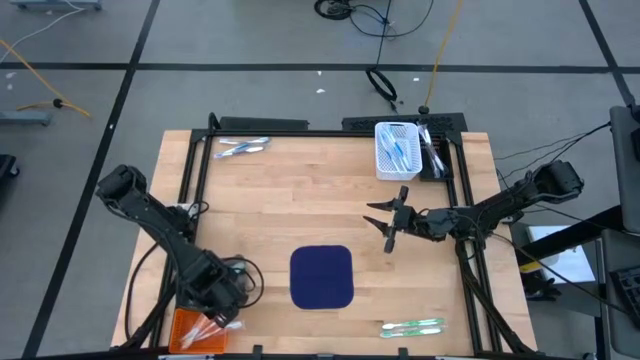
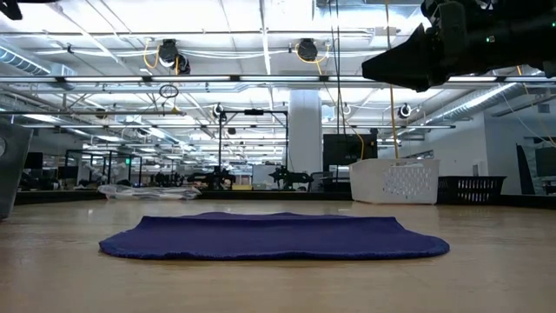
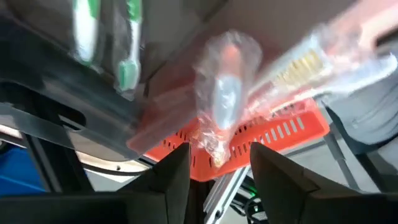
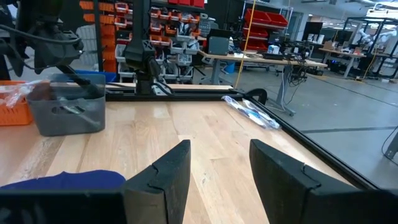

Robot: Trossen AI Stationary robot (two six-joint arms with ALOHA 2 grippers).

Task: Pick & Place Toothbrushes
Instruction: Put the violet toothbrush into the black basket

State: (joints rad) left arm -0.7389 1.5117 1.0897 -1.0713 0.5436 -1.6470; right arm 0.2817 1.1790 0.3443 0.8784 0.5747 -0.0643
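My left gripper [image 3: 214,171] is open at the table's near left corner, over an orange basket [image 1: 190,330] [image 3: 280,134]. A clear-wrapped orange-pink toothbrush [image 3: 224,99] and another wrapped one [image 3: 311,62] lie on it, just past the fingertips. Green toothbrushes [image 3: 127,68] show in a grey bin. My right gripper [image 1: 385,222] [image 4: 217,168] is open and empty, hovering above the table right of the navy mat [image 1: 322,276]. Blue-and-white toothbrushes [image 1: 240,147] [image 4: 252,112] lie at the far left edge. Green ones [image 1: 412,326] lie at the near right edge. My left gripper has its fingers [image 3: 177,177] on either side of the lower end of the wrapped toothbrush's wrapper [image 3: 214,149]. I cannot tell whether they touch it. The toothbrush lies over the orange basket's rim.
A white basket [image 1: 397,150] [image 2: 395,181] with blue toothbrushes stands at the far right. A grey bin [image 4: 68,109] sits beside the orange basket [image 4: 12,102]. The mat [image 2: 274,236] lies flat at the table's near middle. Black rails frame the table; cables run by the left arm.
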